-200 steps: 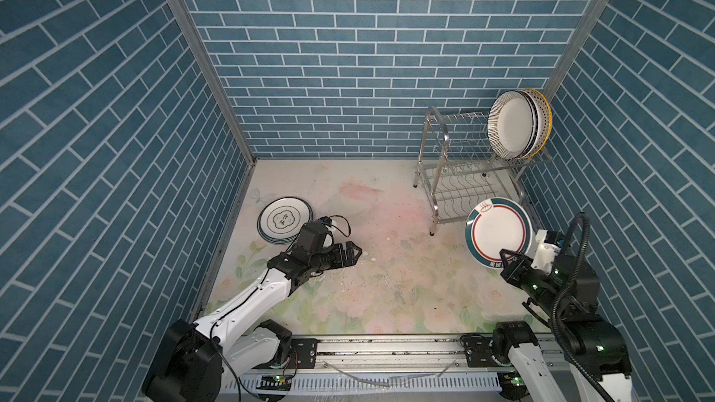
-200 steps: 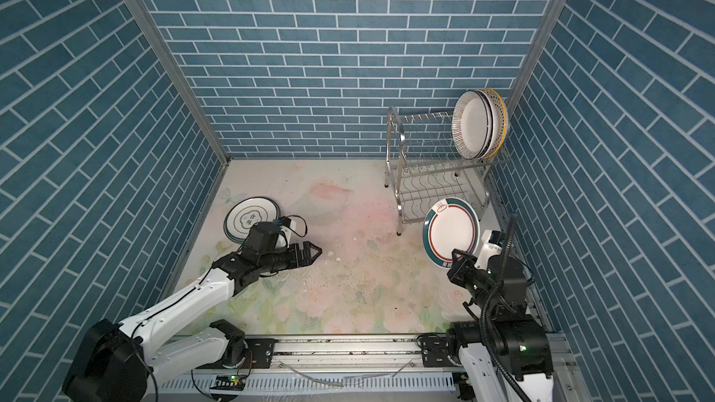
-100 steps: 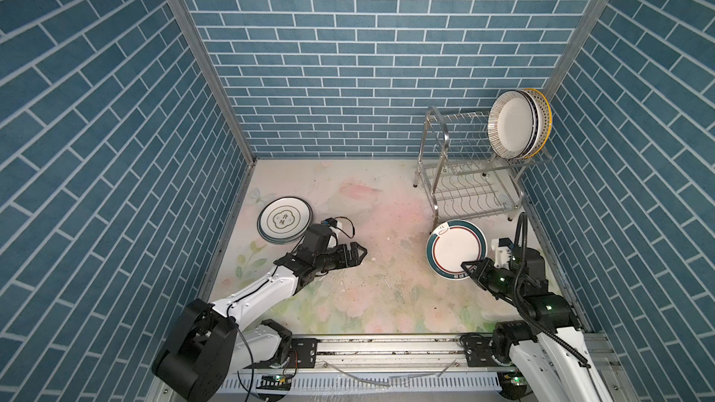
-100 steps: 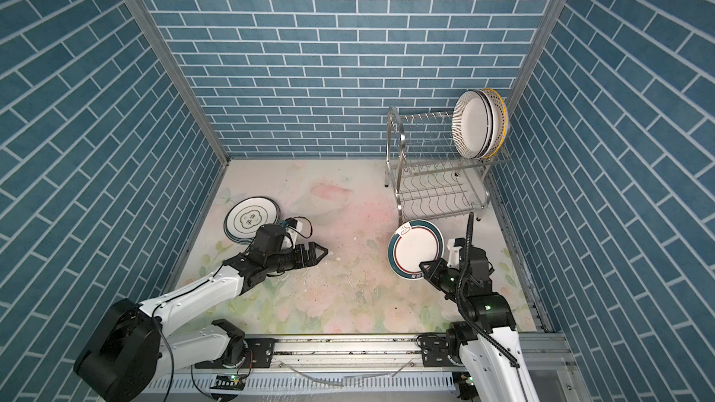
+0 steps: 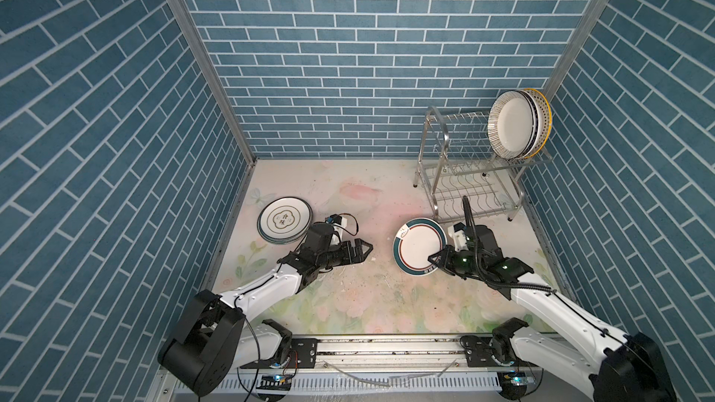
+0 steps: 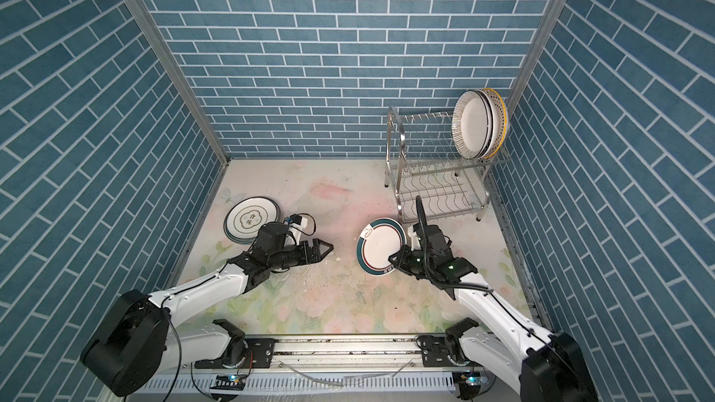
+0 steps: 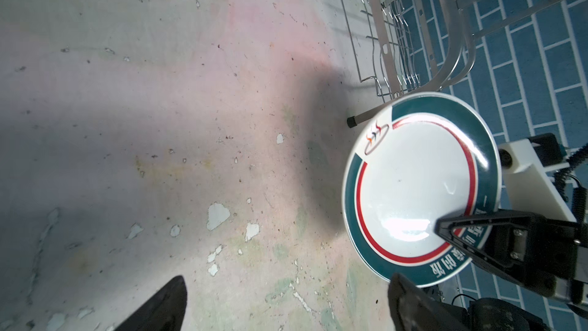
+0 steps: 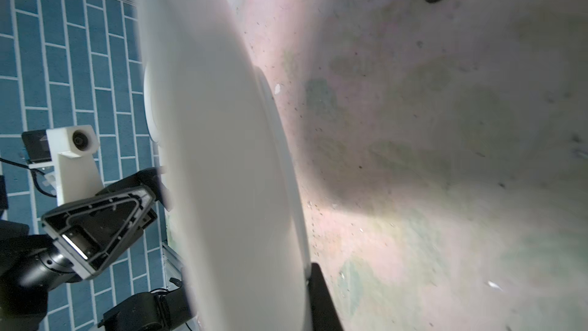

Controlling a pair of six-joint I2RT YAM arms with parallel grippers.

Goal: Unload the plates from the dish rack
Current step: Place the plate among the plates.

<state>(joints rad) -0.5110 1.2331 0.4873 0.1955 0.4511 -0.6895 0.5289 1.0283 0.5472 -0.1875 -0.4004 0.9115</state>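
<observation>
My right gripper (image 5: 435, 259) (image 6: 394, 259) is shut on the lower rim of a white plate with a teal band and red ring (image 5: 419, 245) (image 6: 381, 245) (image 7: 413, 186), held tilted on edge above the floor's middle. Its plain underside (image 8: 229, 154) takes up a broad band of the right wrist view. My left gripper (image 5: 365, 251) (image 6: 327, 249) (image 7: 286, 281) stands open and empty, pointing at that plate from the left with a gap between. The steel dish rack (image 5: 437, 141) (image 6: 398, 137) at the back right holds several upright plates (image 5: 514, 129) (image 6: 474, 129) on its upper tier; the lower tier looks bare.
A short stack of plates (image 5: 284, 220) (image 6: 251, 220) with a character motif lies flat on the floor at the left wall. Blue brick walls close three sides. A rack leg (image 7: 353, 121) stands just behind the held plate.
The right arm has carried the teal-banded plate from beside the rack leftward and lower, toward the floor's middle. The left gripper has reached further right toward it, still open.
</observation>
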